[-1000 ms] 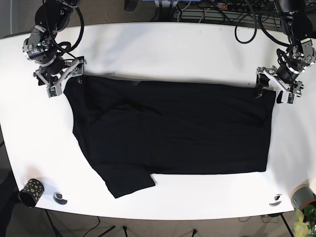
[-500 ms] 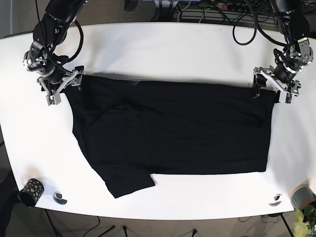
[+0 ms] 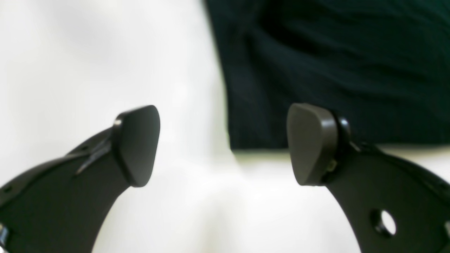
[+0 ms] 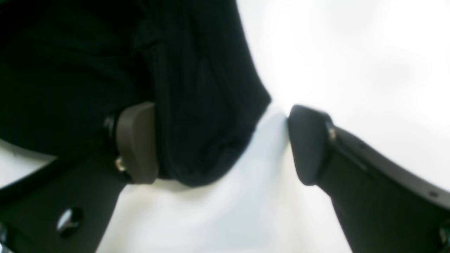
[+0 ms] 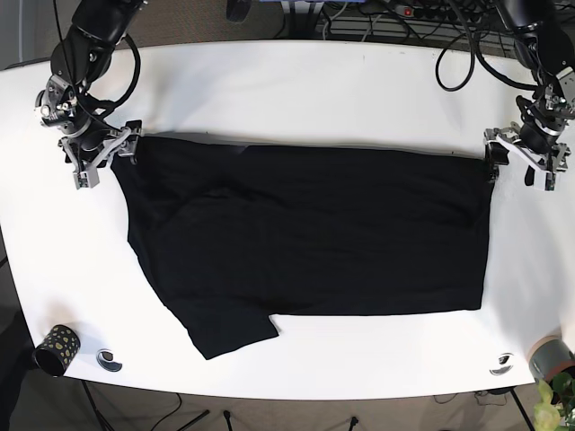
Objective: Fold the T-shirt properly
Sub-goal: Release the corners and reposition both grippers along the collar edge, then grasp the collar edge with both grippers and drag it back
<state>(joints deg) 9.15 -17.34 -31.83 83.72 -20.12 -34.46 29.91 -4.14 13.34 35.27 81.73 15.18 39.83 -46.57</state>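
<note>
T-shirt (image 5: 310, 238), black, lies flat on white table (image 5: 296, 90), long axis running side to side across the base view, one sleeve jutting toward the near edge at lower left of that view. Right gripper (image 5: 97, 148), at the far corner of the cloth on that view's left; jaws wide apart, nothing clamped. In the right wrist view the same gripper (image 4: 221, 144) straddles a rounded bunched corner of fabric (image 4: 197, 105): one pad (image 4: 137, 142) sits over the cloth, the other pad (image 4: 307, 144) over bare table, the cloth edge between them but nearer the first. Left gripper (image 5: 521, 154), at the opposite far corner on the base view's right; jaws likewise wide, nothing held. In the left wrist view this gripper (image 3: 223, 144) frames a square corner of the shirt (image 3: 316, 70): its edge runs up between the pads, hem just beyond the tips, one pad (image 3: 311, 142) over fabric, the other (image 3: 137, 144) over table. Judgement: each arm is matched to its own far corner, the right lower and nearer than the left; the left must come down before closing would pinch both ends of the far long edge, so a fold would carry that edge toward the near side, across the short axis.
</note>
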